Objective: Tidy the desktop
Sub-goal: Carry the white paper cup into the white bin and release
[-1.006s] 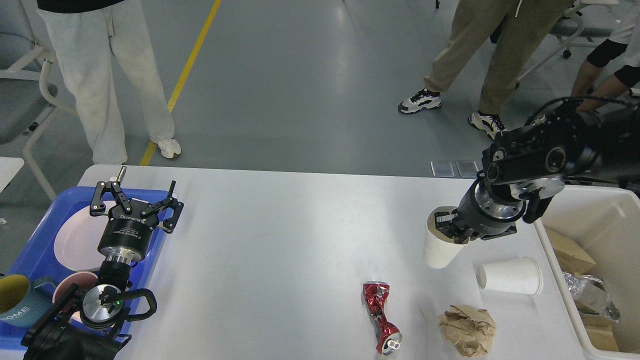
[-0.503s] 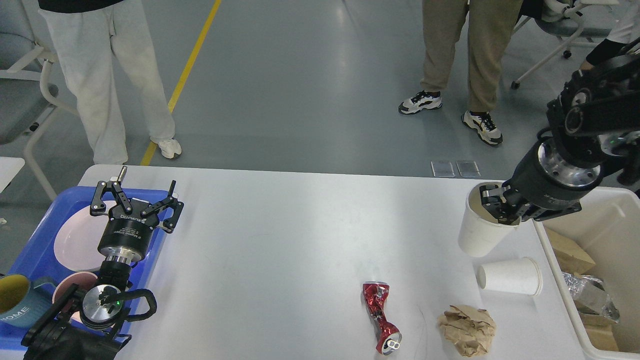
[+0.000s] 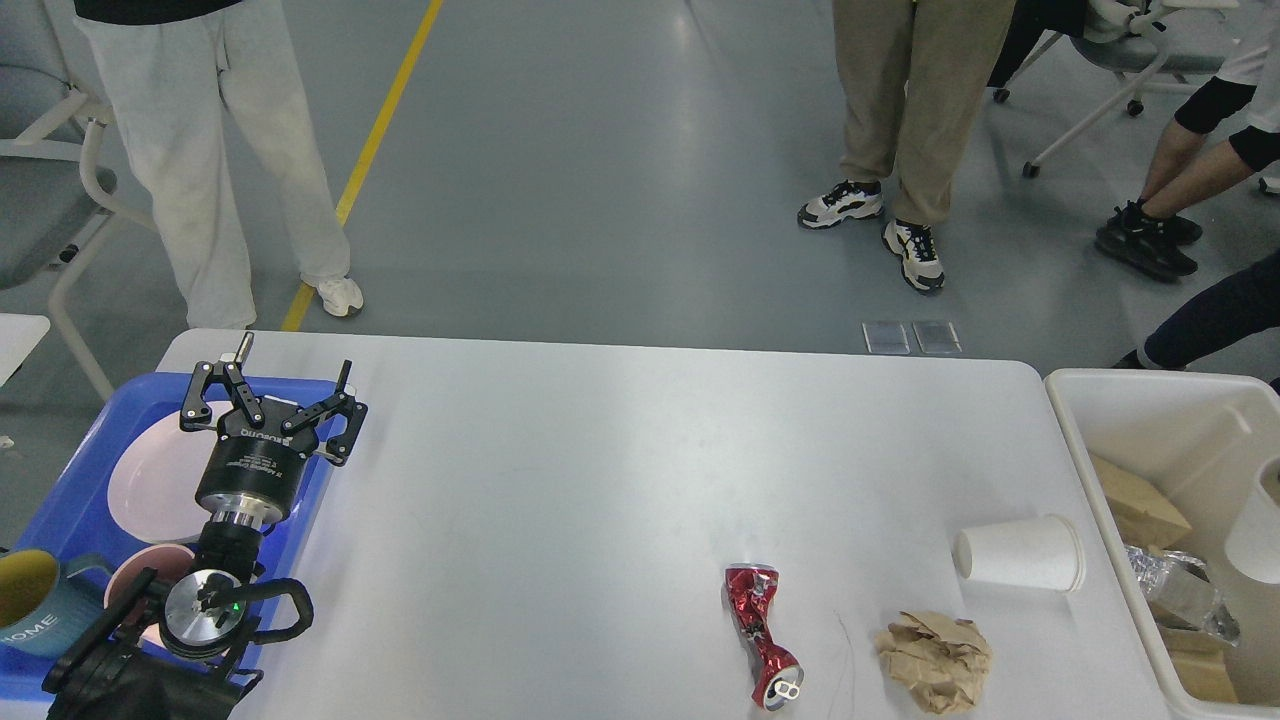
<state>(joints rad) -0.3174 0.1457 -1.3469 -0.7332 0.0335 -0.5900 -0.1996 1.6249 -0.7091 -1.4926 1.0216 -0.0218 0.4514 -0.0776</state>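
this looks like a robot test lab, not a home. the floor (image 3: 620, 150) is smooth grey with a yellow line (image 3: 375, 140) painted on it. people (image 3: 215, 150) in sneakers stand close around a white bench (image 3: 600, 480) and watch. rolling office chairs (image 3: 1110, 60) sit at the sides. a black robot arm (image 3: 235, 500) reaches over a blue tray (image 3: 85, 470).

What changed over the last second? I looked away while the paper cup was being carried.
The right arm carried the upright paper cup rightward off the desktop over the white bin; the arm has now left the view and the cup shows at the frame's right edge, in or above the bin. Unmoved: the left gripper, open over the blue tray, the lying paper cup, crushed red can and crumpled brown paper.
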